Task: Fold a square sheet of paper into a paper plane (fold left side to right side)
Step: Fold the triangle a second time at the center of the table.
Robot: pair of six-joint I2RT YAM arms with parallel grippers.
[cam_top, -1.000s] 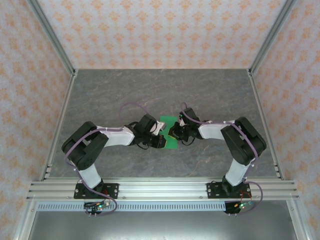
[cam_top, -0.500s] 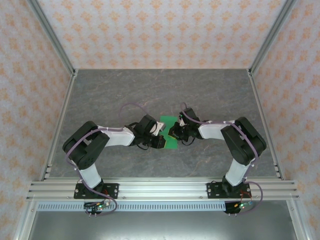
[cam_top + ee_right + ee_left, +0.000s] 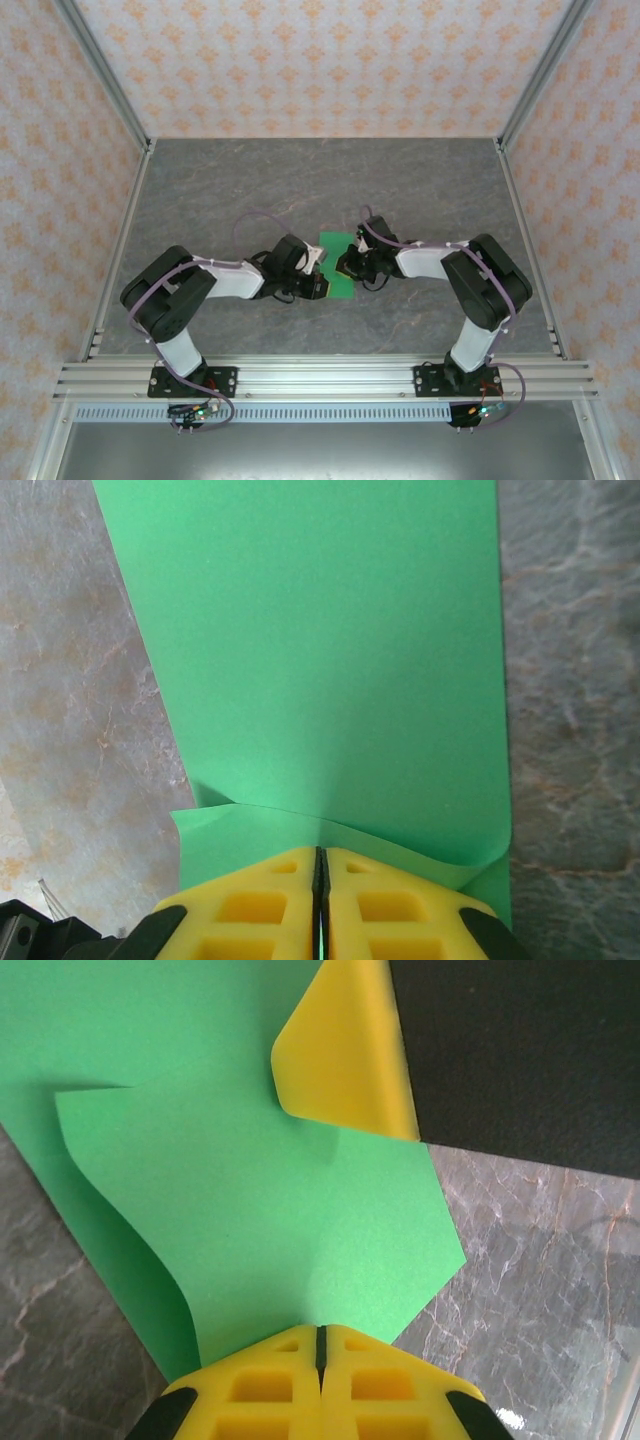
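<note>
Paper (image 3: pixel 250 1190) pinched by left hand (image 3: pixel 320 1335) and right hand (image 3: pixel 320 855); wrist views show curls the overhead misses

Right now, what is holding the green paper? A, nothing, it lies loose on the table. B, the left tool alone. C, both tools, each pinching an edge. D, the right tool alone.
C: the left tool and the right tool are each closed on an edge of the green paper, which spans between them.
</note>
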